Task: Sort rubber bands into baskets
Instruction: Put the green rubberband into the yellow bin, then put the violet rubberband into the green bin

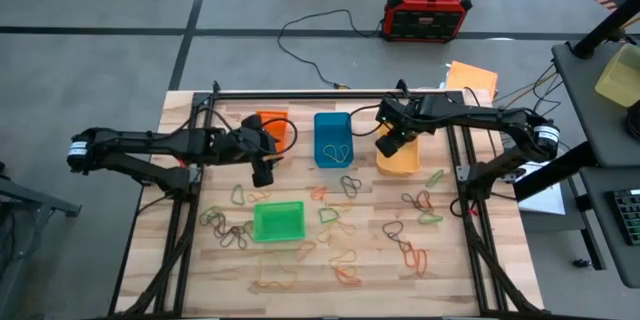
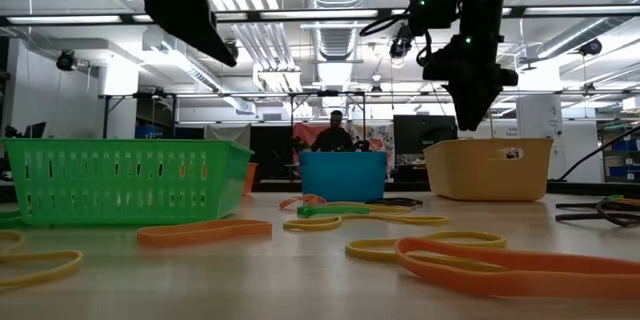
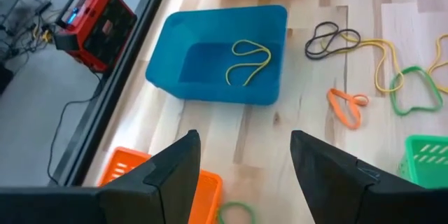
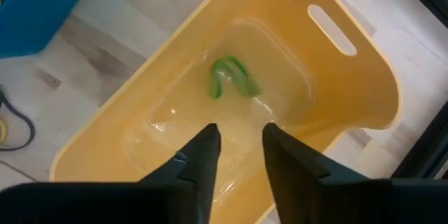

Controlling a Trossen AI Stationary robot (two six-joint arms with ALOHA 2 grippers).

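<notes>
Four baskets stand on the wooden table: orange [image 1: 275, 125], blue [image 1: 333, 140], yellow-orange [image 1: 402, 158] and green [image 1: 278, 221]. My right gripper [image 4: 241, 147] hangs over the yellow-orange basket [image 4: 280, 56], pointing down, open by a narrow gap with nothing between its fingers. A green rubber band [image 4: 229, 77] shows inside that basket, below the fingertips. My left gripper [image 3: 245, 161] is part open and empty above bare table, between the orange basket [image 3: 126, 175] and the blue basket [image 3: 217, 56], which holds a yellow band [image 3: 248, 61]. Several bands [image 1: 340, 230] lie loose on the table.
A red-and-black box [image 1: 428, 10] with black cables sits on the floor beyond the far edge. Dark frame rails [image 1: 185, 220] run along the table's left and right sides. Loose bands [image 2: 200, 231] lie near the front edge. A person [image 2: 335, 132] stands far behind the table.
</notes>
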